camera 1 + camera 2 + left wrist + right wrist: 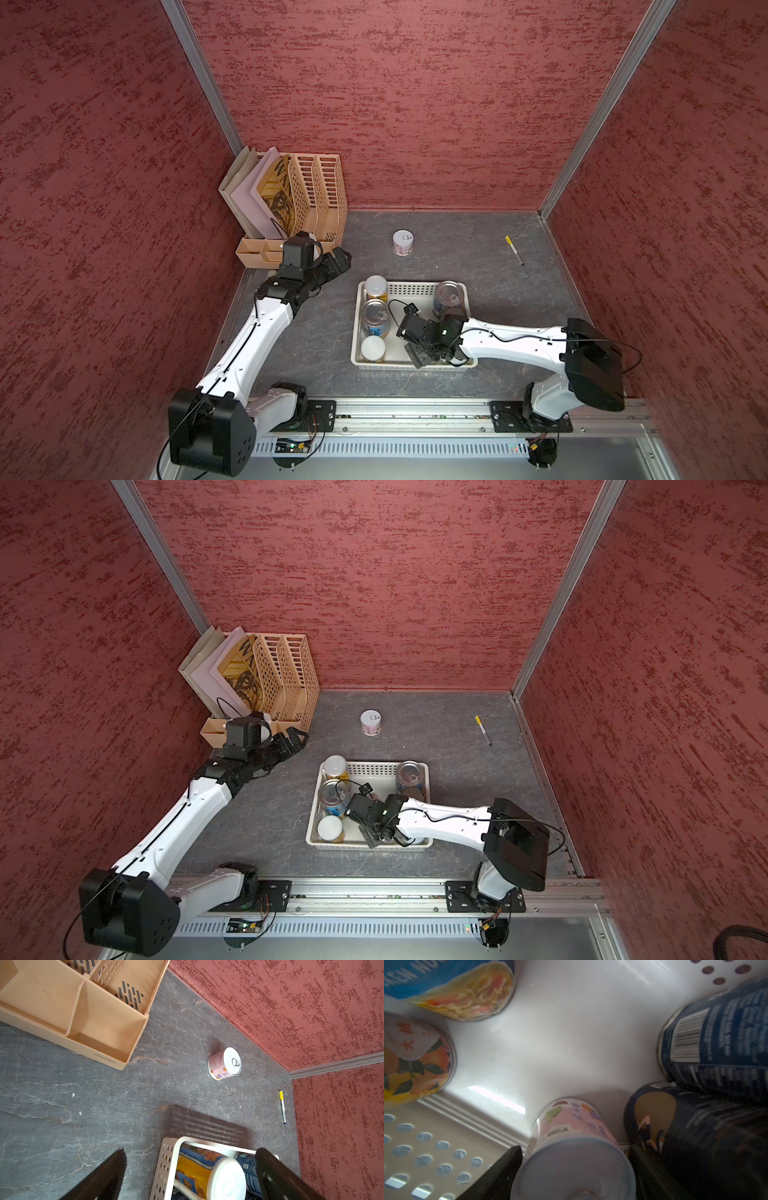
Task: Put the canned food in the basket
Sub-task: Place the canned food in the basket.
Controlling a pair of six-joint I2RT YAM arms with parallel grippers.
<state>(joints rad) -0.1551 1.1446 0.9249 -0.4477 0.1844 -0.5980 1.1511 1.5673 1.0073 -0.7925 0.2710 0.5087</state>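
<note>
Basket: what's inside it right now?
Six cans show: a yellow white-lidded can, a blue noodle can, an orange-fruit can, a dark blue can; the right wrist view adds a pink can and a brown-and-navy can. From above the right arm covers that part.

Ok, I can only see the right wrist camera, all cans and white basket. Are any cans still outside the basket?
Observer: Yes, one pink can stands on the table, past the far side of the basket.
Operator: Is the other arm grabbing it?
Observer: No. The left gripper is open and empty, beside the beige organizer.
Operator: Anything else lying around?
Observer: A yellow-capped pen lies flat, toward the table's far corner away from the organizer.
</note>
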